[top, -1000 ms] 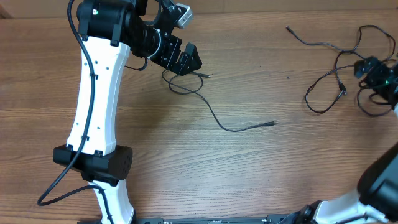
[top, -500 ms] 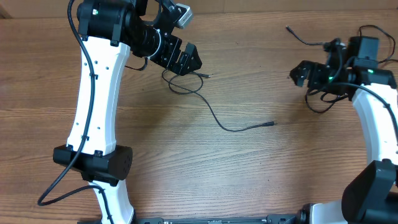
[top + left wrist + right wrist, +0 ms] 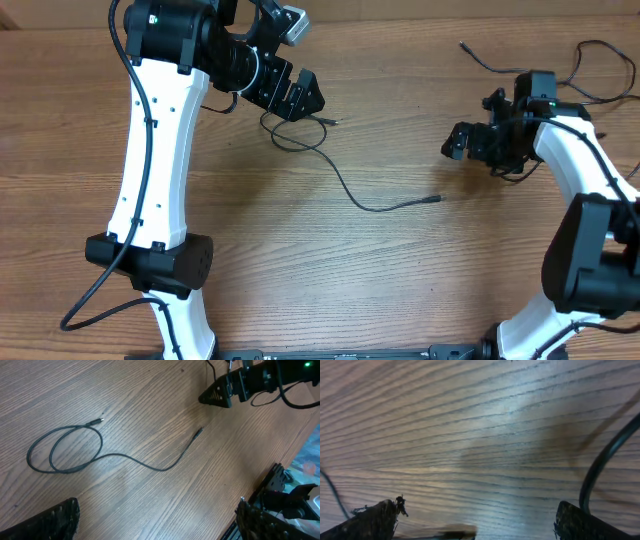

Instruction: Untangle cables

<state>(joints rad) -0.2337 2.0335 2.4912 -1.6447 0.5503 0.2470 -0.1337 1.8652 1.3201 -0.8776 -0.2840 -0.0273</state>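
Hovering wide and empty over one separated cable [image 3: 345, 190] at upper centre-left, the left fingers [image 3: 305, 95] stand clear; the right fingers [image 3: 458, 140], equally wide, sit low beside the upper-right tangle [image 3: 480, 61], apparently to pick a strand

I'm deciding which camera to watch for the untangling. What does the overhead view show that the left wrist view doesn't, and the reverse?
Only overhead: the spread of the tangled cables at the far right, around the right arm, and the left arm's white body.
Only left wrist: the green light on the right arm.
Both: the single looped cable lying free on the wooden table, and the open fingers of both grippers.
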